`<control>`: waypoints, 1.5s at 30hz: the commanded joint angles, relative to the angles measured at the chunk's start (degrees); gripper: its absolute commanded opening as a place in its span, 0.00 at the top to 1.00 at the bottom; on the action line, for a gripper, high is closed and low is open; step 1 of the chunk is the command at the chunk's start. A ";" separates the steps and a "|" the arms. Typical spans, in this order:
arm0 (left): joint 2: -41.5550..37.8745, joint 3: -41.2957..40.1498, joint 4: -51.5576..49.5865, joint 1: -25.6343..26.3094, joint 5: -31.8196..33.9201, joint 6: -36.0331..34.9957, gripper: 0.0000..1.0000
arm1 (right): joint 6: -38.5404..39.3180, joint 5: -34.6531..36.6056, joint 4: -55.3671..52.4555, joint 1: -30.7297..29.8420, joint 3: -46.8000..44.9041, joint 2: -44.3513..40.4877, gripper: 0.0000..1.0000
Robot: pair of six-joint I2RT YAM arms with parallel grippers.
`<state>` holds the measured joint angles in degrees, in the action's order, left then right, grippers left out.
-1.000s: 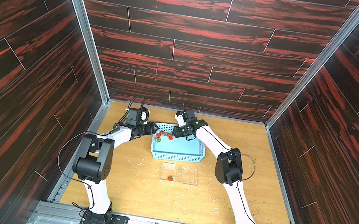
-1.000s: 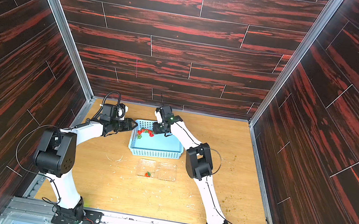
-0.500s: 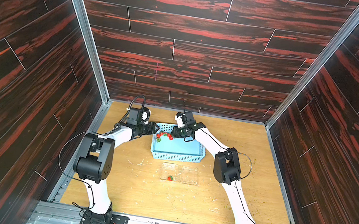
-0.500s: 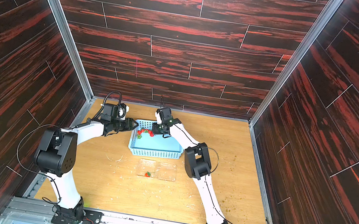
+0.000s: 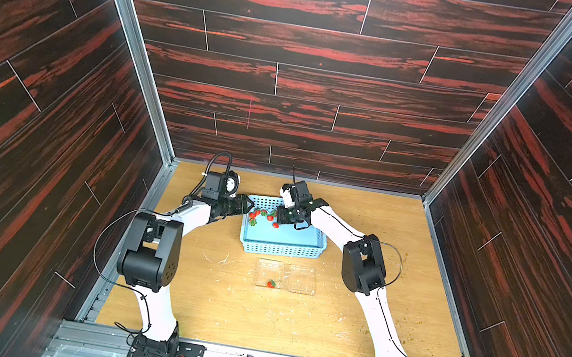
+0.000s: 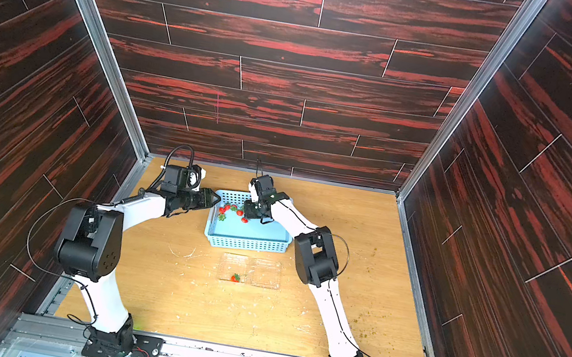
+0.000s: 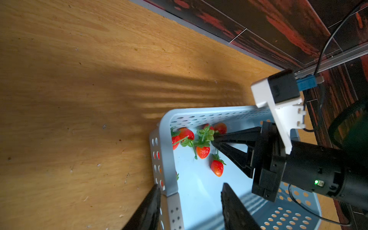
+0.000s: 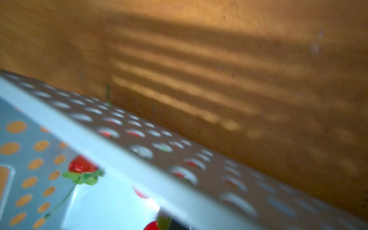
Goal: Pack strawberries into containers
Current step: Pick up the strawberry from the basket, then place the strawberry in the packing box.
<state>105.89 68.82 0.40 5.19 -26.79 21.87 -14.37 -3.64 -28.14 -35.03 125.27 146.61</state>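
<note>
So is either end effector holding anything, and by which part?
The right end effector seems to pinch a strawberry by its green cap inside the basket. The left end effector straddles the basket wall, open, gripping nothing.

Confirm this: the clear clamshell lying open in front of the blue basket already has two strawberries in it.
Not two. Both top views show a single strawberry in the clear clamshell, which does lie open in front of the blue basket.

Top views bright and sharp, even overhead light on wooden floor [image 5: 253, 319]; walls [image 5: 39, 67] stretch toward edges. Left wrist view crisp, striped shadow [image 7: 159, 89] across floor. Right wrist view smeared: basket rim [image 8: 119, 157] blurred, strawberry [image 8: 81, 165] out of focus.
</note>
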 commanded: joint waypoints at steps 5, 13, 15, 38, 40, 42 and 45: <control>-0.22 1.40 -1.28 0.28 -0.37 -0.95 0.49 | 1.19 0.50 0.94 -0.37 -2.51 -8.01 1.00; -0.33 1.33 -1.46 0.26 -0.25 -1.13 0.49 | 3.92 0.56 1.42 -0.47 -9.52 -17.33 1.00; -0.42 1.35 -1.46 0.33 -0.20 -1.13 0.49 | 4.78 0.28 0.77 -0.54 -11.69 -19.81 1.00; -0.06 1.80 -1.90 0.43 -0.03 -1.61 0.49 | 7.17 -10.86 3.98 -13.93 -46.90 -37.95 1.00; -0.33 1.72 -2.04 0.43 0.10 -1.74 0.50 | 7.52 -9.20 3.74 -14.10 -46.81 -37.15 0.98; -0.35 1.66 -2.07 0.42 0.15 -1.83 0.49 | 8.21 -7.89 2.76 -14.11 -46.17 -36.74 0.84; -0.07 1.85 -2.08 0.39 0.15 -1.83 0.49 | 9.44 -6.11 1.92 -14.11 -45.32 -37.99 0.67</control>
<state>105.89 69.06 -0.67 5.39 -26.61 20.93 -6.35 -11.75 -25.63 -48.86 78.26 108.84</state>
